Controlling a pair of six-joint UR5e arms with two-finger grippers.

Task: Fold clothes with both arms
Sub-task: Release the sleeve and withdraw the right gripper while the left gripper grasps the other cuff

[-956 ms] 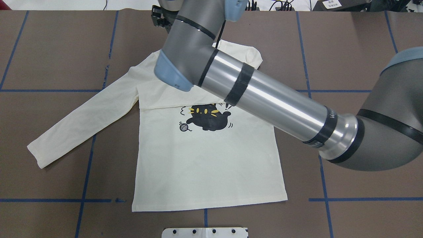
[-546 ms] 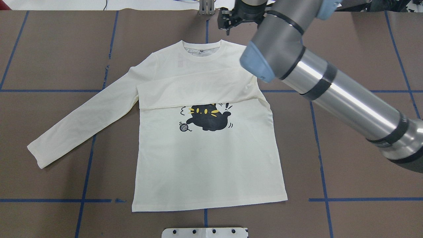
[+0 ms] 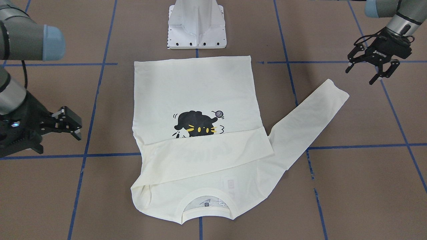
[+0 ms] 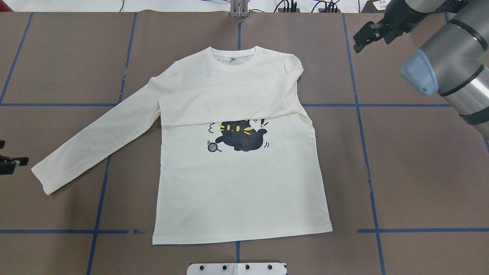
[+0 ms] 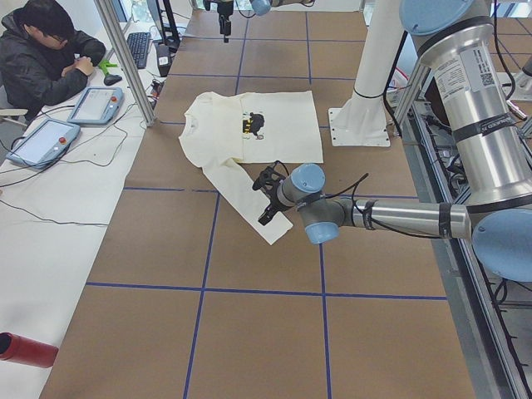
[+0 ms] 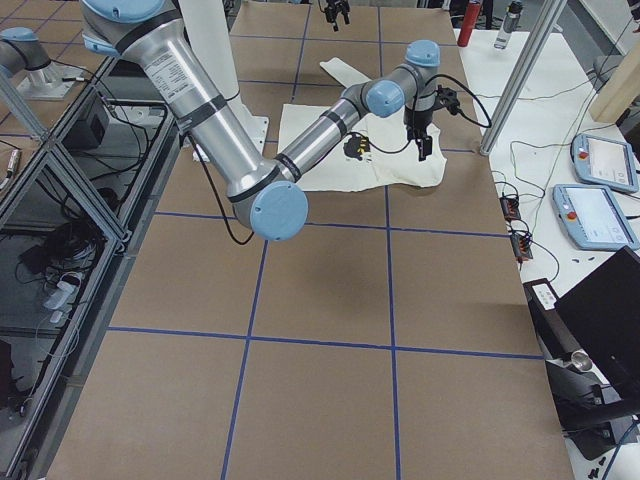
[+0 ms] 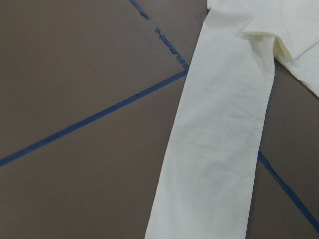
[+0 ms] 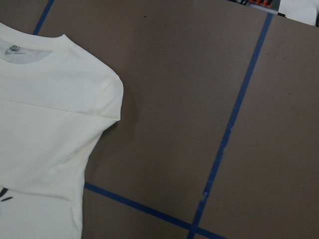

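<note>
Now, shirt (image 4: pixel 237 191) untouched.
My left pincer (image 3: pixel 360 76) gapes beside its cuff, my right pincer (image 3: pixel 77 128) gapes off its shoulder.

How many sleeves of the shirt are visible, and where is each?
2. The folded sleeve lies across the shirt's chest, between collar and cat print; the outstretched sleeve lies flat on the table, on the robot's left. None seems hidden.

Brown table (image 4: pixel 401 172) lies open all around the flat shirt (image 4: pixel 237 191).
</note>
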